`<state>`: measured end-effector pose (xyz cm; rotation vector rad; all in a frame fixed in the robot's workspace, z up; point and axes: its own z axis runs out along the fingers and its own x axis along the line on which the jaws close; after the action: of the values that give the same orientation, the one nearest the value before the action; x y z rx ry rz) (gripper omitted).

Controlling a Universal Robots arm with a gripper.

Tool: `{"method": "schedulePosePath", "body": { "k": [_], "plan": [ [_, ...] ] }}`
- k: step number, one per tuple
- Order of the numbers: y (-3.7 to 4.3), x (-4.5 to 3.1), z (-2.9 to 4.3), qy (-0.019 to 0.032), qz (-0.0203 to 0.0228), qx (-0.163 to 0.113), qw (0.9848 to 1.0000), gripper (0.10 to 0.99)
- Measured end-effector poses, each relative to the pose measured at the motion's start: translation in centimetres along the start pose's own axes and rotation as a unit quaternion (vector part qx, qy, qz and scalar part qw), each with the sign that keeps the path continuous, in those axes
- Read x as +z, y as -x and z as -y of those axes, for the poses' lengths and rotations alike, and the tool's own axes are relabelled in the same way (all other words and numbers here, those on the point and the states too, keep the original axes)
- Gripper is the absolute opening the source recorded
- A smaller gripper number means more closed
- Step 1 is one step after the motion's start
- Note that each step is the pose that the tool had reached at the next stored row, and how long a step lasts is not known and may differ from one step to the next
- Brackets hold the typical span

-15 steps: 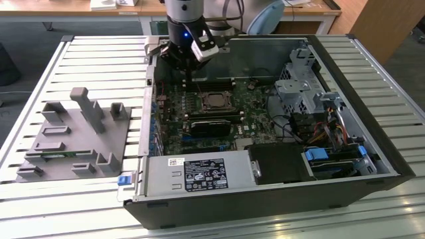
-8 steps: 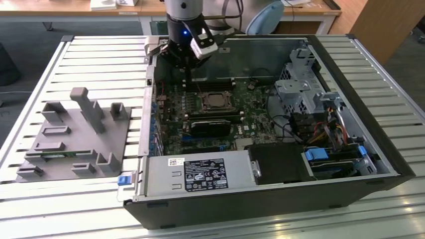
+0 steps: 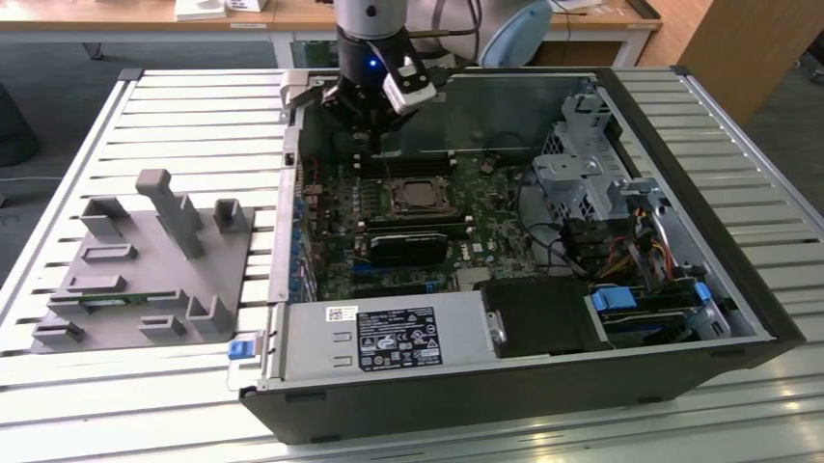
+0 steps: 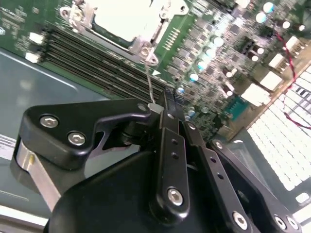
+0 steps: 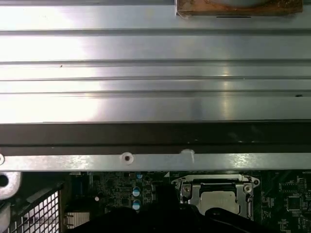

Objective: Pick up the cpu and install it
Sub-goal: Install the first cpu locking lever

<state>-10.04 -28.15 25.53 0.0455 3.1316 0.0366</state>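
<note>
Silvery cpu (image 4: 127, 18) seated in socket (image 3: 419, 196), black gripper (image 4: 163, 112) jaws clenched empty above memory slots (image 4: 102, 63).

An open black computer case (image 3: 721, 289) lies on its side on a table of pale metal slats (image 3: 193, 116). Inside it, a green motherboard (image 3: 342, 260) fills the floor. A black rectangular heatsink block (image 3: 409, 246) sits near the board's middle, and dark memory slots (image 4: 97, 60) run along one edge. A grey power supply (image 3: 386, 338) with a label occupies the near corner, beside a blue-tabbed drive bay (image 3: 644, 309) and coloured cables (image 3: 644, 256). At the exterior view's left, a grey moulded parts holder (image 3: 142, 270) with upright posts rests on the slats. Wooden desks (image 3: 154, 14) stand behind.
</note>
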Motion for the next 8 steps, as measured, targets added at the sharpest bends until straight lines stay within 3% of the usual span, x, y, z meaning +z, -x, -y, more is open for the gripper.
{"method": "schedulePosePath", "body": {
  "k": [8],
  "plan": [
    [2.48, 0.05, -0.07, 0.0000, -0.0001, 0.000, 1.0000, 0.106]
  ]
}}
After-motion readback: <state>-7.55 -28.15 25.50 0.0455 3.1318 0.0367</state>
